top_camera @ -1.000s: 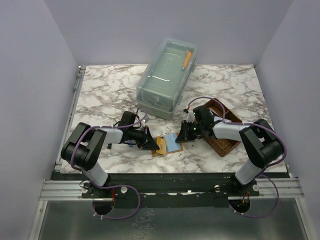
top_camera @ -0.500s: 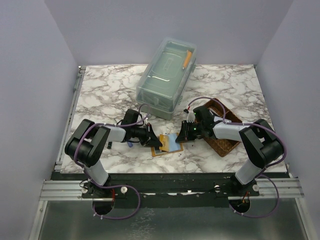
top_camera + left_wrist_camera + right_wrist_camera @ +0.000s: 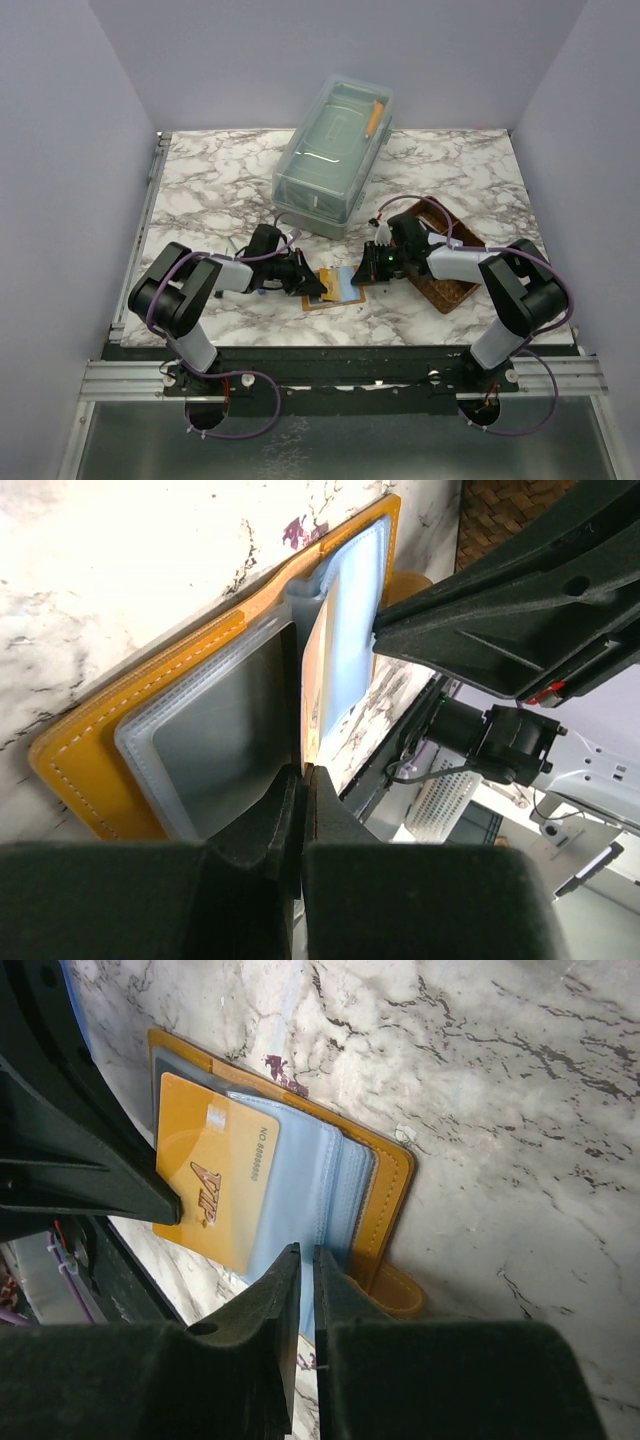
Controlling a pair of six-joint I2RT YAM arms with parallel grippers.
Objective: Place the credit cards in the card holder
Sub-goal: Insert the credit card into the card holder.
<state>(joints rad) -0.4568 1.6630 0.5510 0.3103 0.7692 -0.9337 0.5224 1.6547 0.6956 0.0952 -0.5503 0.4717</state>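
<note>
Card holder (image 3: 316, 303) lies opened flat on the marble tabletop (image 3: 210, 180), near the front edge and between the two arms, orange-tan cover down; inside, a grey panel (image 3: 225, 730) on one half and a light-blue panel (image 3: 305, 1190) on the other; snap tab (image 3: 395, 1295) sticks out past the cover's rim on the light-blue side, resting on the marble. Left fingers (image 3: 285, 800) pressed together, pinching one edge of a yellowish-tan card (image 3: 215, 1185) with "VIP" print; the card is raised at the holder's fold, seen edge-on from the left wrist between the grey and light-blue panels, and from the right wrist its printed face overlaps the light-blue panel; how far it sits in a pocket, cannot tell. Right fingers (image 3: 287, 1285) very nearly together, only a thin slit between them, tips down at the light-blue panel's outer edge beside the snap tab; whether they nip anything in that slit or only bear on the panel, cannot tell. From above, both arms reach in low from either side, their fingertips just apart over the holder. Brown woven tray (image 3: 450, 285) sits on the tabletop just right of the holder, partly under the right arm. Clear lidded plastic box (image 3: 330, 165) stands farther back, near the middle; a small orange object (image 3: 373, 118) lies on its lid.
</note>
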